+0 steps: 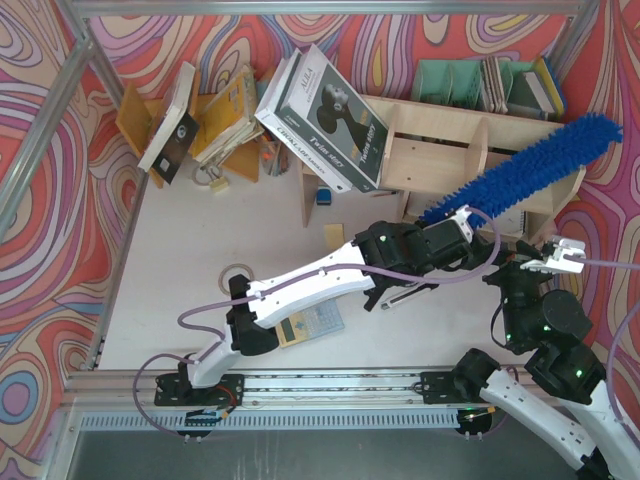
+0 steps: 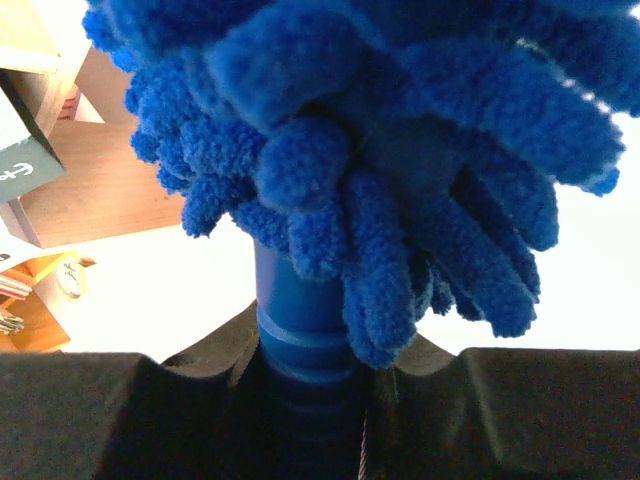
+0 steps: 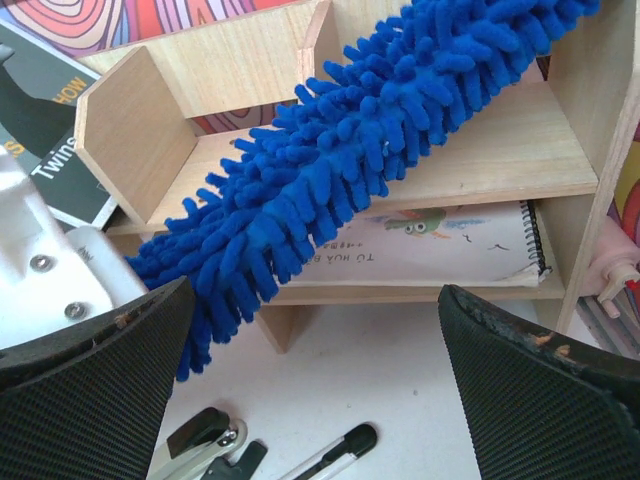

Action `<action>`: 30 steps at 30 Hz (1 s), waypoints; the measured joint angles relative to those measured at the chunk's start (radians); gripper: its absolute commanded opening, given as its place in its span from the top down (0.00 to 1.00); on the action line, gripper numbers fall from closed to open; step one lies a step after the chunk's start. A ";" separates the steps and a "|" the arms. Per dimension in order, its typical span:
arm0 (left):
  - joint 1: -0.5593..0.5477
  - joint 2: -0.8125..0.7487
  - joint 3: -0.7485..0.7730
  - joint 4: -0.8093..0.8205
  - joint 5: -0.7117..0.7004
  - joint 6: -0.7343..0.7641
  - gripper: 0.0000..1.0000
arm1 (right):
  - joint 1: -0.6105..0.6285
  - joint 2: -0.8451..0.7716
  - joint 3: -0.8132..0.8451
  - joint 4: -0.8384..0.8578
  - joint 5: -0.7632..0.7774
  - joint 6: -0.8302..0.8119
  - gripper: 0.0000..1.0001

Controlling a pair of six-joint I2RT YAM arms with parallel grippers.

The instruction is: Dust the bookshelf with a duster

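Note:
The pale plywood bookshelf (image 1: 450,130) stands at the back right. The blue fluffy duster (image 1: 540,160) lies slanted across its top board, its head reaching past the right end. My left gripper (image 1: 440,225) is shut on the duster's slim blue handle (image 2: 295,310), which sits between the black fingers of that gripper (image 2: 310,350). The right wrist view shows the duster (image 3: 370,150) crossing the bookshelf (image 3: 500,150) diagonally over its compartments. My right gripper (image 1: 545,262) hangs open in front of the shelf's right end, with nothing between the fingers of this gripper (image 3: 312,300).
A black-and-white box (image 1: 325,110) leans on the shelf's left end. An orange-brown rack with books (image 1: 215,120) stands at back left, green file holders (image 1: 470,80) behind the shelf. A spiral notebook (image 3: 440,245) lies in the lower compartment. A stapler (image 3: 200,440), a utility knife and a calculator (image 1: 305,325) lie on the table.

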 measured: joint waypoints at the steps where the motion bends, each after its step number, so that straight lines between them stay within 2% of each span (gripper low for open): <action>1: -0.008 0.000 0.000 -0.006 0.000 0.000 1.00 | -0.002 0.000 0.000 -0.001 0.006 0.000 0.01; 8: -0.022 -0.017 -0.037 -0.001 -0.007 0.002 1.00 | -0.002 0.000 -0.005 -0.001 0.017 -0.001 0.01; 12: -0.039 -0.093 -0.177 0.050 0.008 -0.006 1.00 | -0.002 -0.001 -0.006 -0.001 0.014 -0.002 0.01; 17: -0.053 -0.270 -0.428 0.172 0.061 -0.046 1.00 | -0.001 0.000 -0.006 0.002 0.008 -0.003 0.01; 23: -0.055 -0.474 -0.623 0.305 0.052 -0.151 1.00 | -0.001 -0.001 -0.006 0.003 -0.003 -0.003 0.01; 30: -0.053 -0.539 -0.690 0.309 -0.013 -0.330 1.00 | -0.001 -0.002 -0.006 0.003 -0.007 -0.003 0.01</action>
